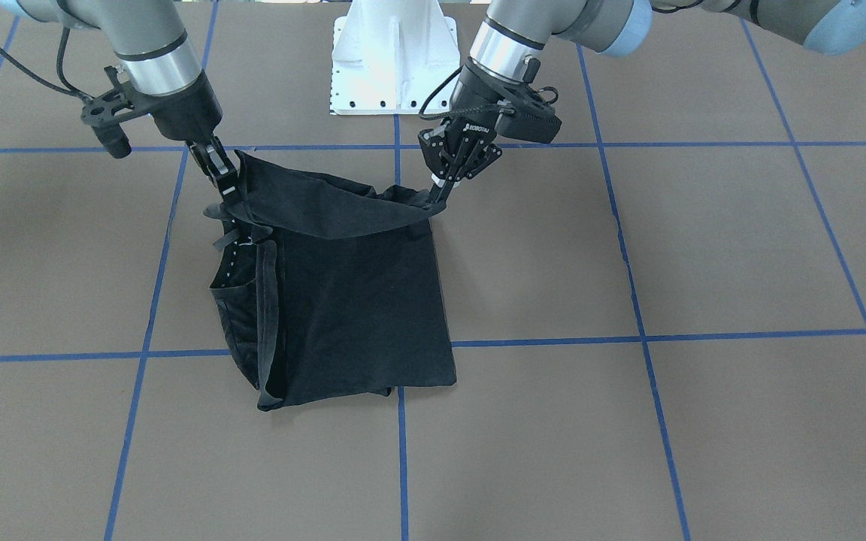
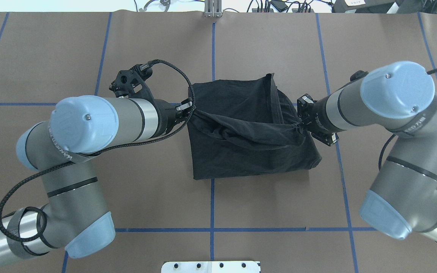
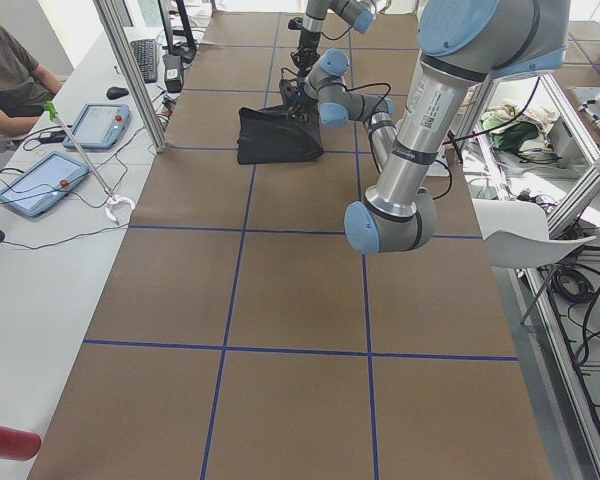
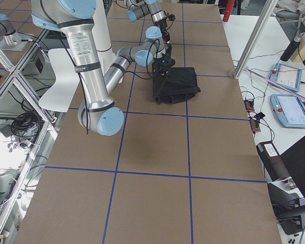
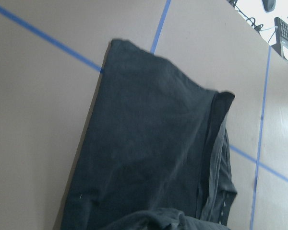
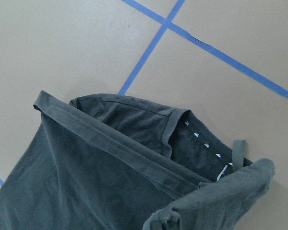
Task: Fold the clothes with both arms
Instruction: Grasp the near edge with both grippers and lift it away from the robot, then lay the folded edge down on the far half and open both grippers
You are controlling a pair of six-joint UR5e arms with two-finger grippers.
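The black T-shirt [image 2: 241, 151] lies partly folded near the middle of the table [image 2: 89, 182], across the blue tape lines [image 2: 212, 204]. It looks like thin cotton: light, limp, neither slippery nor fragile. It sags wherever nothing bears it, as the drooping band of cloth strung between the two grippers shows.

From that I judge the best holds to be hemmed edges or corners, where doubled cloth gives the fingers something firm. Both holds should be kept level so the fold falls straight.

In the overhead view the left gripper [image 2: 190, 109] is closed on the lifted edge at the shirt's 9 o'clock side. The right gripper [image 2: 300, 127] is pinched on the same edge at 3 o'clock. The rest of the garment rests on the table beneath and around that band.

No bin or basket shows on the table. The raised band only makes a loose pocket over the shirt, and nothing can be seen inside it.
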